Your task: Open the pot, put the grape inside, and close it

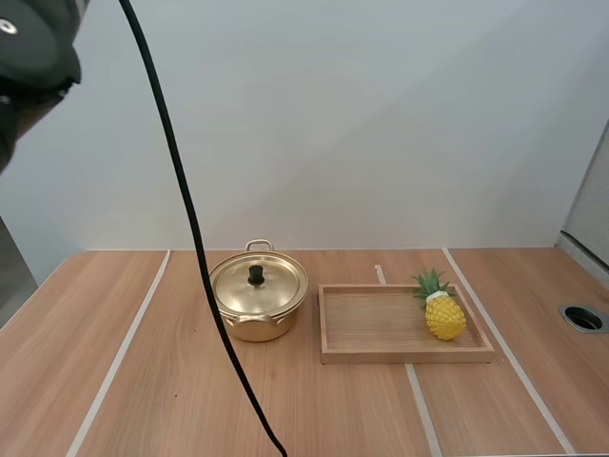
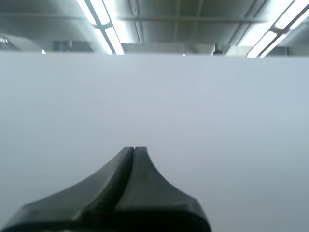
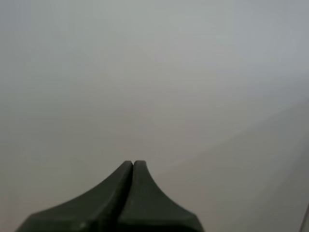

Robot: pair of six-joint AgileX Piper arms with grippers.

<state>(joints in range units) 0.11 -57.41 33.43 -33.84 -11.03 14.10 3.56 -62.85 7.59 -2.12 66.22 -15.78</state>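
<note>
Holding left fingers and right fingers closed, empty. Finding the golden pot lidded on the surface, just beside a wooden tray carrying a pineapple, not grapes. Probably best: opening fingers first, descending straight onto the black knob.

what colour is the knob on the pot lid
Black: the knob sits on a shiny gold lid. The high view shows it best.

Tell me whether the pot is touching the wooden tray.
Apart. The high view shows a strip of bare table between the pot and the wooden tray.
</note>
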